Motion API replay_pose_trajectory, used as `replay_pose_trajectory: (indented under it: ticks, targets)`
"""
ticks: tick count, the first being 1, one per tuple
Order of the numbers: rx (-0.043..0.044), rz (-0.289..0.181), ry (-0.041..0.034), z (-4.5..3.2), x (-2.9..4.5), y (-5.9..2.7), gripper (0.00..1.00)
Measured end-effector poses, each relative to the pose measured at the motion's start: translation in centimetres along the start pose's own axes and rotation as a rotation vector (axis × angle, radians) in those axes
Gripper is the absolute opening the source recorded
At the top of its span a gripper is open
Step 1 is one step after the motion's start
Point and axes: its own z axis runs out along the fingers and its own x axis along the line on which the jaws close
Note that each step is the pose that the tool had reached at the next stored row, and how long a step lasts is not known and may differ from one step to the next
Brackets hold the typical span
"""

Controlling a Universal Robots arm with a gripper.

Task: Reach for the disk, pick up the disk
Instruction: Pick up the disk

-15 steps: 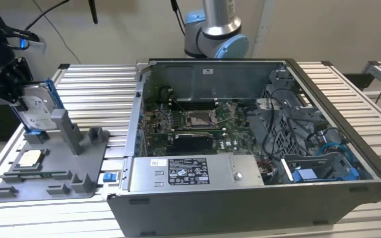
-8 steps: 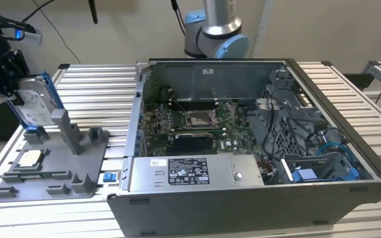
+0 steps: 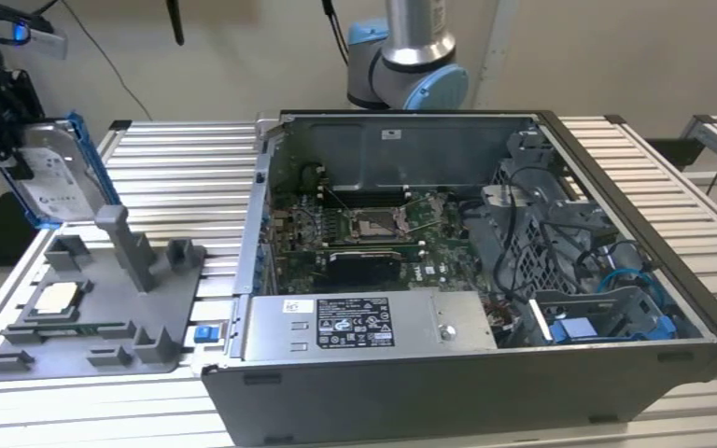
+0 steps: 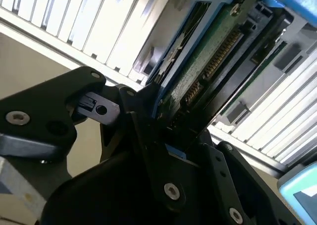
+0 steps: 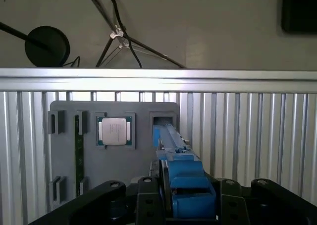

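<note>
Slatted metal table (image 3: 184, 159) carries a grey holder (image 3: 147, 306) and open computer case (image 3: 458, 397).

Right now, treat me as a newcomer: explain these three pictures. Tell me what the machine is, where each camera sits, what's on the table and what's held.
The machine is a single robot arm with a black gripper on its end. The exterior view comes from a camera off the arm. Both wrist views come from cameras riding near the gripper. On the slatted metal table sit an open computer case and a grey holder tray carrying a small square chip. The gripper is shut on the disk, a silver hard drive in a blue frame, held on edge near the tray. The second wrist view shows its green circuit-board side in the grip. The first wrist view looks along its blue edge toward the tray.
</note>
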Motion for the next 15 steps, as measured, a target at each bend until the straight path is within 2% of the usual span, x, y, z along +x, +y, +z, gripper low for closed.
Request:
replay_pose_trajectory:
  ticks: [15]
  targets:
    - [0.0002, 0.000, 0.0000, -6.82, -0.30, 0.05, 0.00]
